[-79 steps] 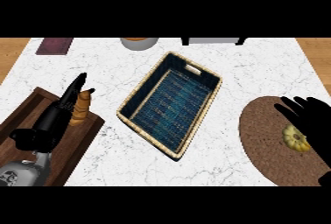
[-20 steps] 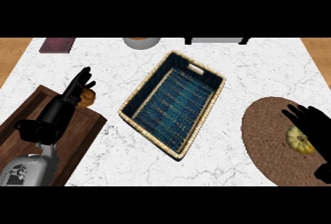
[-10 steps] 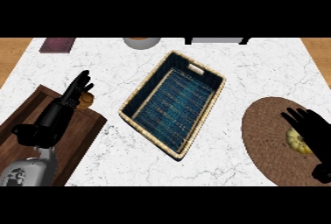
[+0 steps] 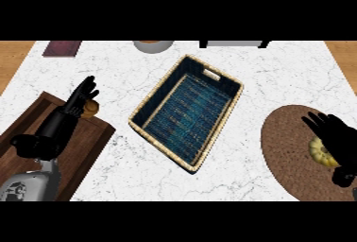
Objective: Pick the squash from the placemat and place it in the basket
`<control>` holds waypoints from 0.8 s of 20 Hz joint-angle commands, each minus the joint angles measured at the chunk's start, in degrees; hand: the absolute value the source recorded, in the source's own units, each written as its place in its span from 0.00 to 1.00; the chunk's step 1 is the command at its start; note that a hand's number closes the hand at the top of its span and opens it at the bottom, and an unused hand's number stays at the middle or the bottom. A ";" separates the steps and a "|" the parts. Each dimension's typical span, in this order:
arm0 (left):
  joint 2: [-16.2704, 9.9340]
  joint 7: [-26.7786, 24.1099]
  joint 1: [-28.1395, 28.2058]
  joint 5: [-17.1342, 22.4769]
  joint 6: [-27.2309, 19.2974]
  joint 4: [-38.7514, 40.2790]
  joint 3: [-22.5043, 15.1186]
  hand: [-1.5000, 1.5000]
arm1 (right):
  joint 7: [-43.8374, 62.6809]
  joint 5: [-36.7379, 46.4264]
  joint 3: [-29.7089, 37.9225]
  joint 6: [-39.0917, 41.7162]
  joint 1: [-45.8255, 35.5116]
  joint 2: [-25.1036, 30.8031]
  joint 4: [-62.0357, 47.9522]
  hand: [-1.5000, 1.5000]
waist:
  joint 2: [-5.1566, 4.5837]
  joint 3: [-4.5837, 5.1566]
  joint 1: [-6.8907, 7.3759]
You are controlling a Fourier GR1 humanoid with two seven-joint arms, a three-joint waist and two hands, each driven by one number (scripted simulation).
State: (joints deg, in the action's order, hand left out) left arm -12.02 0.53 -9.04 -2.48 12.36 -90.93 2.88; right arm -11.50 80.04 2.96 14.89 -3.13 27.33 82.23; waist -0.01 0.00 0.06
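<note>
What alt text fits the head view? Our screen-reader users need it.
The robot's right hand hovers over a yellow squash on a round brown placemat. A woven basket lies mid-counter, and the left hand rests open above a wooden board.

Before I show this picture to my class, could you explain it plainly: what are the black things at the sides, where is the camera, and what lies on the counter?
The camera looks steeply down from the robot's head onto a white marble counter. The black shapes are its two hands. The left hand rests open, fingers up, over a dark wooden board. The right hand hovers over a small yellow squash on a round brown woven placemat, partly hiding it; nothing is held yet. In the middle lies a rectangular wicker basket with a blue lining, where the squash belongs.
</note>
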 commanded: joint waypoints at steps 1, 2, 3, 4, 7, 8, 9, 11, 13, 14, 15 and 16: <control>0.36 -4.21 -0.20 -2.78 -0.66 4.10 0.48 0.50 | -2.55 -0.63 1.91 1.56 0.22 1.50 -0.78 0.00 | 0.00 0.01 -0.18; 1.86 3.65 -0.58 -0.36 -0.66 -2.15 -0.66 0.50 | -1.83 1.19 0.48 -1.70 -0.74 -0.38 -5.48 0.00 | 0.01 -0.01 0.02; 1.46 -0.70 0.48 -2.06 -0.67 -0.20 -0.54 0.50 | -2.37 1.89 -0.02 -2.36 -0.41 -0.44 -6.49 0.00 | 0.00 -0.01 0.00; 0.95 -1.61 1.48 -0.89 0.62 -0.05 0.37 0.50 | -2.40 0.97 0.82 2.30 -0.08 0.73 -3.21 0.00 | 0.03 0.00 -0.06; 2.05 -0.89 -3.21 -2.85 -1.58 3.60 0.06 0.50 | -1.62 3.89 -1.88 1.12 -1.05 -0.72 -7.20 1.00 | -0.05 0.00 -0.12; 1.93 1.10 0.52 -2.08 -0.41 -2.27 -1.01 0.50 | -4.13 3.93 -0.99 1.16 -1.83 2.12 -8.99 1.00 | 0.01 -0.01 0.15; 1.49 3.29 -1.56 -0.35 0.36 -1.05 0.44 0.50 | -1.97 6.01 -2.54 -2.78 -0.93 -0.67 -10.66 1.00 | -0.01 -0.02 0.07; 0.56 -2.60 1.19 -1.00 1.76 0.31 0.69 0.50 | -4.52 4.99 -1.52 -5.48 3.83 0.80 -8.62 1.00 | 0.02 0.00 -0.17; 2.86 0.44 -0.33 -1.74 -0.30 -0.53 -0.28 0.50 | -3.70 5.56 -1.80 -0.18 -5.60 0.14 -10.02 1.00 | -0.01 0.00 0.09; 2.89 0.50 1.25 -2.59 -0.56 -1.90 -0.63 0.50 | -3.52 6.81 -2.44 -1.61 -4.28 -0.08 -10.64 1.00 | 0.01 0.00 0.08; 0.71 -5.27 0.00 -1.44 1.67 4.58 1.91 0.50 | -4.17 7.94 -3.24 -7.35 -0.27 -0.01 -11.12 1.00 | -0.05 0.00 -0.15; 0.37 -1.79 -2.80 -1.16 1.22 4.79 2.48 0.50 | -4.96 8.86 -4.87 -3.45 -0.66 1.33 -7.70 1.00 | -0.02 0.01 -0.26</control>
State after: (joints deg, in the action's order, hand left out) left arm -10.75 -0.52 -9.44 -3.81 13.08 -89.66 3.85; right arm -15.47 86.14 0.62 12.30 -5.12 27.96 73.99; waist 0.26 0.52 0.09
